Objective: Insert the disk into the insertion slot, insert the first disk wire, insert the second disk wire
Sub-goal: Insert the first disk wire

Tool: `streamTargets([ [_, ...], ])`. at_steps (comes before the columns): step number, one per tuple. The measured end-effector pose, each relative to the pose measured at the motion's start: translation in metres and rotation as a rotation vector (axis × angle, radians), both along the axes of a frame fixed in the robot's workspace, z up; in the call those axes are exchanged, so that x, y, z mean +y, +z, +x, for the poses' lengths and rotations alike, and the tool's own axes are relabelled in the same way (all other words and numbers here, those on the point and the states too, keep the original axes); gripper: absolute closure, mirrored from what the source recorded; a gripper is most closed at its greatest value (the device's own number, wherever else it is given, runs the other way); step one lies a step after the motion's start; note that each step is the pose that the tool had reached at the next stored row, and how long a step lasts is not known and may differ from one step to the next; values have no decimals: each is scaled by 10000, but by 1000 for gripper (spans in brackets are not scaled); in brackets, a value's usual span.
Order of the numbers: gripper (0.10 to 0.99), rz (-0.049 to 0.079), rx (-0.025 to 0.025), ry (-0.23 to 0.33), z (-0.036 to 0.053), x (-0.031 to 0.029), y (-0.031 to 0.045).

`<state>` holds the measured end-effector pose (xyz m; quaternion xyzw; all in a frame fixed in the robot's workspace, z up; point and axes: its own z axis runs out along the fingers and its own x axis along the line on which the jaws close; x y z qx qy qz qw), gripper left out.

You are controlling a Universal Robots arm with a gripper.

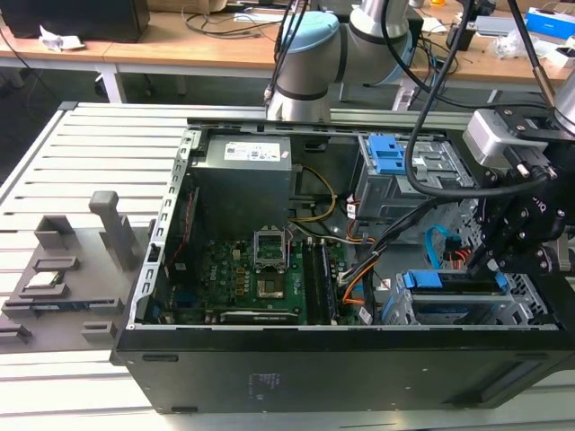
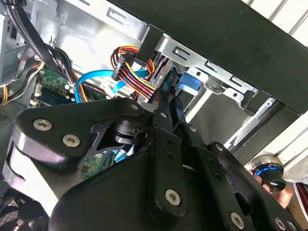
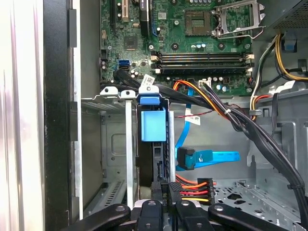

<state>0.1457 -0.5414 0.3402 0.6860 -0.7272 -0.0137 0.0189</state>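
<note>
My claw [image 3: 164, 188], pinched narrow on the first disk wire [image 3: 197, 188], hung beside the disk [image 3: 153, 126] seated in the insertion slot [image 3: 113, 144].

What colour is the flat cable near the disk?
The cable is light blue, clearest in the first wrist view.

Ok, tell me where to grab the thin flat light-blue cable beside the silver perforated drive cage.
Probably at the thicker black plug ending the thin flat light-blue cable: it looks rigid, while the ribbon bends. Come in through the open side of the black computer case, clear of the orange, red and black wire bundle next to it.
</note>
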Motion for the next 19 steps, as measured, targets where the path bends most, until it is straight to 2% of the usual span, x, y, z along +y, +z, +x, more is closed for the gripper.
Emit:
streamTargets([
  [15, 918, 7, 0, 0, 0, -1, -49],
  [17, 906, 9, 1, -1, 0, -1, -52],
  [18, 839, 2, 0, -1, 0, -1, -49],
  [19, 839, -1, 0, -1, 0, -2, -47],
])
